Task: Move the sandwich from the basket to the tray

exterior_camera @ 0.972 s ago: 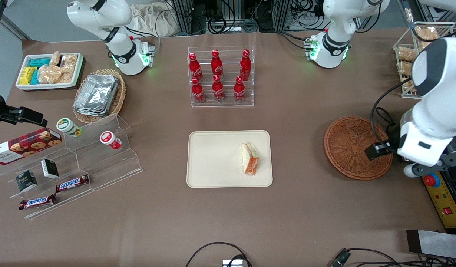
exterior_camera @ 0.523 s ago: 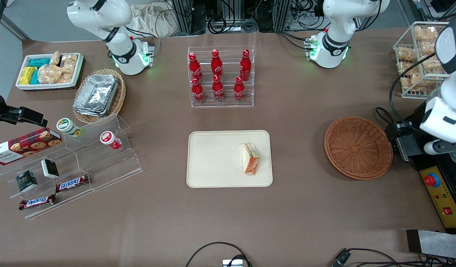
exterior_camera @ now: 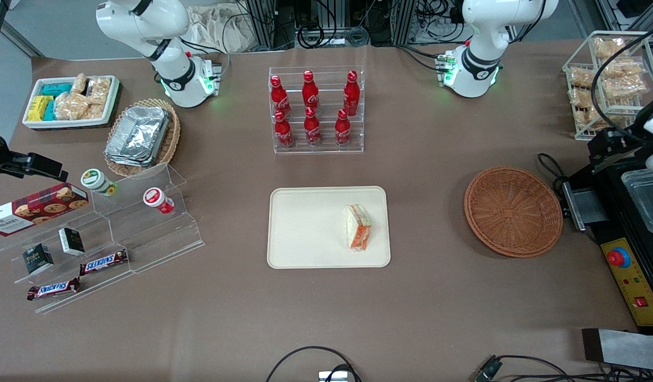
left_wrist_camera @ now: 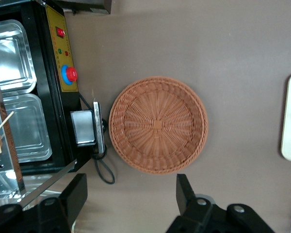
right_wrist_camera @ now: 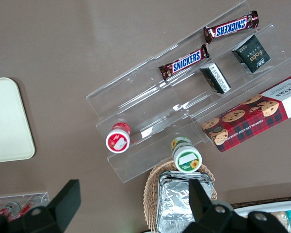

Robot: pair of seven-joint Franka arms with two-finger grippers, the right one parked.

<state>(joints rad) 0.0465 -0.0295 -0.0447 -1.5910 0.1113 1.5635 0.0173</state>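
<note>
While the sandwich point(exterior_camera: 358, 228) lay on the tray point(exterior_camera: 305, 228), it sat on the part of the tray toward the working arm's end of the table, with its orange-red and green cut edge facing the front camera and its pale bread farther from it. The tray rested flat on the brown table point(exterior_camera: 422, 297), nearer the front camera than the clear rack of red bottles point(exterior_camera: 316, 109). The basket point(exterior_camera: 513, 211) stood well apart from the tray, toward the working arm's end, and held nothing; its woven bottom showed bare in both the front view and the left wrist view. Just beside the basket, at the table's edge, a black unit with a yellow panel and a red button point(exterior_camera: 618, 258) was noted, with a dark cable looping near the basket's rim. The gripper point(left_wrist_camera: 131, 194) hung high above the table near the basket, over bare table surface close to the basket's rim; its two dark fingers point(left_wrist_camera: 184, 191) were spread wide apart and gripped nothing. In the front view only a bit of the working arm showed at the frame's edge, above the black unit. A wire rack of bagged tan snacks point(exterior_camera: 608, 79) stood farther from the front camera than the basket.
</note>
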